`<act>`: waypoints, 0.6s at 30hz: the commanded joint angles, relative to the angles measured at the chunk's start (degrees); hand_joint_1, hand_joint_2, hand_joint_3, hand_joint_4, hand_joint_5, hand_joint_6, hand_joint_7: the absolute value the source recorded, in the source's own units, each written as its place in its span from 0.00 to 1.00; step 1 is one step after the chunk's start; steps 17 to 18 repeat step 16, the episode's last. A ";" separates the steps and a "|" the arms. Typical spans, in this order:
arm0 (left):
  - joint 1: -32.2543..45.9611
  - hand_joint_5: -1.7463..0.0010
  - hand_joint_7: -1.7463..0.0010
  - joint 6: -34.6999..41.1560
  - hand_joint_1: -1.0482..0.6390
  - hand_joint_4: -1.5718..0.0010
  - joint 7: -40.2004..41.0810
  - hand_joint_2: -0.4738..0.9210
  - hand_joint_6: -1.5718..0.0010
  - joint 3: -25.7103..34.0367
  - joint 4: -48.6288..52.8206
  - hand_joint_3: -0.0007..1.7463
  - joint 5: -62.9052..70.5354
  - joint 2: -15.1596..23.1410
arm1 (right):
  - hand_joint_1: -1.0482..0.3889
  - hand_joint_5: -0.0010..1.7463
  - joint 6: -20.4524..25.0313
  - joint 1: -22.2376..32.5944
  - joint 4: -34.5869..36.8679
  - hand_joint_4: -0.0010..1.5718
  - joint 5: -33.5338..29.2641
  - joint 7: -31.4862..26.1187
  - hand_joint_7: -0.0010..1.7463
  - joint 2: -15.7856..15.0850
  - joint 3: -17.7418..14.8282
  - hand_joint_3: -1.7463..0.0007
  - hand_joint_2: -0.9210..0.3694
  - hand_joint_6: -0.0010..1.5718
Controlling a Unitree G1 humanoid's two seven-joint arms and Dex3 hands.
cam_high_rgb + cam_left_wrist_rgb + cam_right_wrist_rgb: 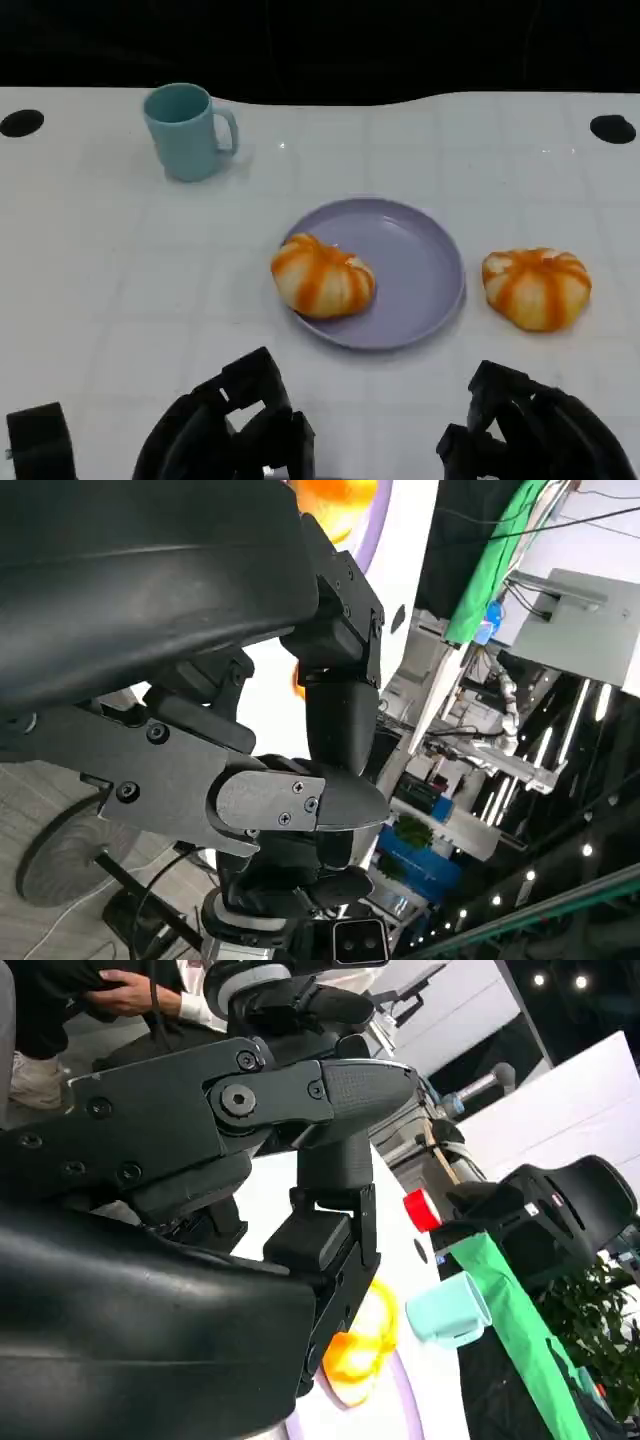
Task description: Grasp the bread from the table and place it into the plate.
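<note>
One orange-striped bread roll (pixel 322 277) lies on the left part of the purple plate (pixel 420 250). A second roll (pixel 537 287) of the same kind sits on the white table just right of the plate. My left hand (pixel 235 425) is low at the front, below the plate's left edge, and holds nothing. My right hand (pixel 530 430) is at the front right, below the second roll, also with nothing in it. In the right wrist view a bread roll (pixel 365 1345) shows past my fingers (pixel 335 1250). In the left wrist view a roll (pixel 335 500) peeks beside the plate rim (pixel 368 540).
A teal mug (pixel 188 130) stands at the back left, its handle to the right; it also shows in the right wrist view as the mug (pixel 450 1310). Two black round holes (pixel 22 122) (pixel 612 128) mark the table's far corners. A person (pixel 120 990) sits to the left of the table.
</note>
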 commanded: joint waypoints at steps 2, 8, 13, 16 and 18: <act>0.06 0.00 0.00 -0.28 0.24 0.46 -1.26 1.00 0.63 0.44 0.74 0.17 0.41 0.34 | 0.20 0.95 -0.75 0.47 0.13 0.55 -0.27 0.47 0.83 -1.08 -0.66 0.87 0.00 0.49; -0.40 0.00 0.00 0.27 0.25 0.46 -1.10 1.00 0.64 0.54 0.93 0.17 0.27 0.09 | 0.22 0.93 -0.51 0.52 0.31 0.55 -0.04 0.60 0.83 -1.18 -0.94 0.87 0.00 0.49; -0.84 0.00 0.00 0.23 0.25 0.46 -1.41 1.00 0.63 0.58 1.24 0.17 0.35 0.04 | 0.20 0.94 -0.20 0.41 0.32 0.56 -0.47 0.22 0.82 -1.39 -0.89 0.87 0.00 0.49; -0.75 0.00 0.00 0.57 0.25 0.46 -1.30 1.00 0.63 0.69 1.14 0.16 0.05 -0.05 | 0.21 0.94 -0.60 0.46 0.57 0.56 -0.34 0.49 0.82 -1.31 -0.94 0.87 0.00 0.49; -0.75 0.00 0.00 0.57 0.25 0.46 -1.30 1.00 0.63 0.69 1.14 0.16 0.05 -0.05 | 0.21 0.94 -0.60 0.46 0.57 0.56 -0.34 0.49 0.82 -1.31 -0.94 0.87 0.00 0.49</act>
